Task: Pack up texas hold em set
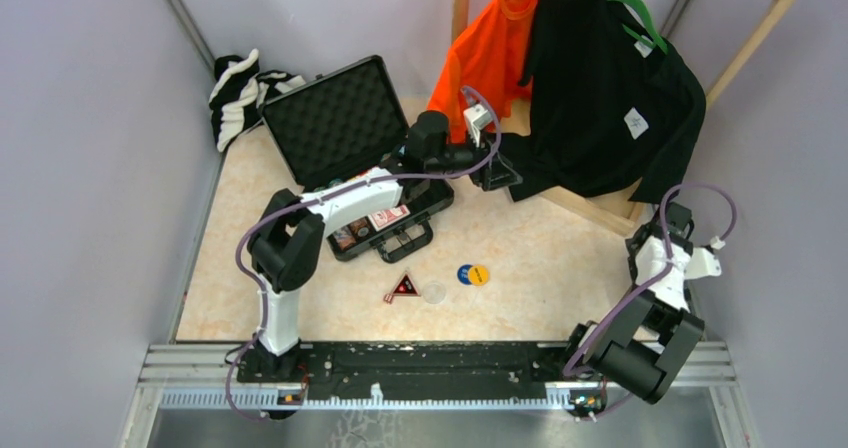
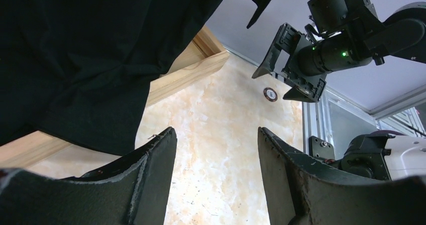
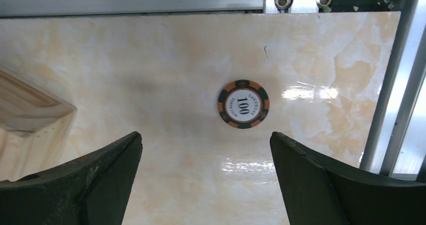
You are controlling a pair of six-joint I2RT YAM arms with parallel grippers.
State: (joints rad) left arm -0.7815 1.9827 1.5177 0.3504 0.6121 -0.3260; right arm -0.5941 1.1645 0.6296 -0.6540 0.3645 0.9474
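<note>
The black briefcase point(image 1: 338, 125) lies open at the back left, lid up and foam showing. In its tray sit a red card deck point(image 1: 388, 217) and poker chips point(image 1: 352, 234). On the table in front lie a black-red triangle point(image 1: 403, 288), a clear disc point(image 1: 434, 292) and a blue and yellow disc pair point(image 1: 473, 274). My left gripper point(image 1: 497, 176) point(image 2: 216, 130) hangs open and empty by the black shirt's hem. My right gripper point(image 1: 672, 230) point(image 3: 205, 134) is open above the table. An orange-and-black "100" chip point(image 3: 243, 104) point(image 2: 271, 94) lies just beyond its fingertips.
A black shirt point(image 1: 610, 98) and an orange shirt point(image 1: 490, 58) hang from a wooden rack whose base beam point(image 1: 600, 206) crosses the table's right rear. A black-and-white striped cloth point(image 1: 240, 93) lies in the back left corner. Grey walls close in both sides.
</note>
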